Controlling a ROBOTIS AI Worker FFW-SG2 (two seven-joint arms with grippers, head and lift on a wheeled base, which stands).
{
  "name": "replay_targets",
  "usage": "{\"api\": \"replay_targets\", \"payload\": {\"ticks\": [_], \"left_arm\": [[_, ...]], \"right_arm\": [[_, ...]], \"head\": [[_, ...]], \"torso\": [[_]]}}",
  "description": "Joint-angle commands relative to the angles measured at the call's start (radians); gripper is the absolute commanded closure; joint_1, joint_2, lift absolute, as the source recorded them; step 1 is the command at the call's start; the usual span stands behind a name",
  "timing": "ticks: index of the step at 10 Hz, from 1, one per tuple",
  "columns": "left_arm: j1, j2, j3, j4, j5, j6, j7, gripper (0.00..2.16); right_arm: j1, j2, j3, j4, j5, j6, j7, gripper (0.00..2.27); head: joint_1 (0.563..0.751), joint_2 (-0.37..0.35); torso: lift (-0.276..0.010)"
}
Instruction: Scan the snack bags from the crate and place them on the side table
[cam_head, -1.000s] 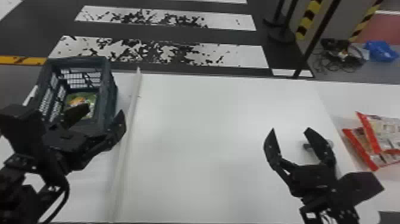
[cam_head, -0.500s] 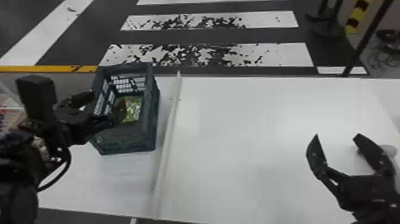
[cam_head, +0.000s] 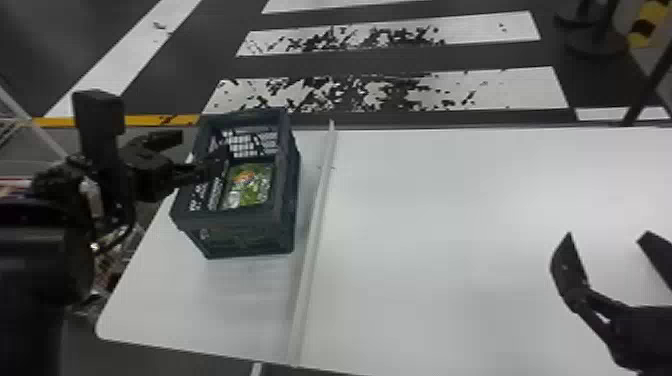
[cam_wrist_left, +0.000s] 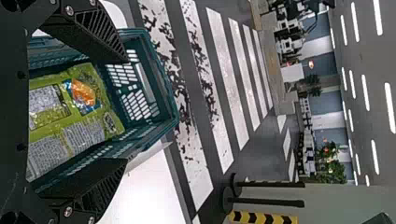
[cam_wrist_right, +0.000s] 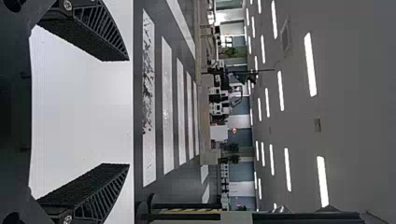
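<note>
My left gripper (cam_head: 202, 152) is over the left side of the crate (cam_head: 240, 220), one finger above its opening. A green snack bag (cam_head: 250, 185) lies inside on the crate's floor. In the left wrist view the left gripper (cam_wrist_left: 126, 109) stands open, nothing between its fingertips, with the green snack bag (cam_wrist_left: 70, 112) beyond them inside the crate (cam_wrist_left: 161, 84). My right gripper (cam_head: 602, 245) is over the right part of the white table, fingers apart and holding nothing; the right wrist view also has the right gripper (cam_wrist_right: 128, 112) open.
A raised white strip (cam_head: 315, 225) runs front to back on the white table (cam_head: 450, 240), just right of the crate. Some clear-wrapped items (cam_head: 112, 265) are partly visible beyond the table's left edge, behind the left arm. Post bases (cam_head: 595, 45) stand on the floor at back right.
The head view has swung to the left, so the red bags at the right have left it. My left gripper has shifted from the crate's near side to its left side.
</note>
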Motion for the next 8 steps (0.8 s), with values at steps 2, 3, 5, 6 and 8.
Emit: {"api": "replay_targets", "payload": {"ticks": [2, 3, 5, 6, 8], "left_arm": [[-0.207, -0.007, -0.056, 0.146, -0.207, 0.0, -0.15, 0.12], [-0.271, -0.007, -0.073, 0.209, -0.253, 0.0, -0.185, 0.11], [-0.348, -0.004, -0.103, 0.326, -0.325, -0.003, -0.268, 0.08], [-0.38, -0.005, -0.128, 0.389, -0.372, -0.006, -0.305, 0.07], [-0.397, -0.008, -0.146, 0.476, -0.46, -0.04, -0.374, 0.06]], "right_arm": [[0.004, 0.0, -0.001, 0.002, -0.001, 0.0, 0.0, 0.07], [0.004, 0.0, -0.001, 0.002, -0.001, 0.0, 0.0, 0.07], [0.002, -0.003, -0.005, 0.003, -0.001, 0.0, 0.0, 0.07], [-0.001, -0.008, -0.006, 0.006, -0.006, 0.003, 0.003, 0.07], [-0.025, -0.026, -0.003, 0.023, -0.014, 0.025, 0.01, 0.07]], "head": [[0.695, 0.215], [0.695, 0.213], [0.695, 0.213], [0.695, 0.214], [0.695, 0.211]], "torso": [[-0.094], [-0.094], [-0.094], [-0.094], [-0.094]]}}
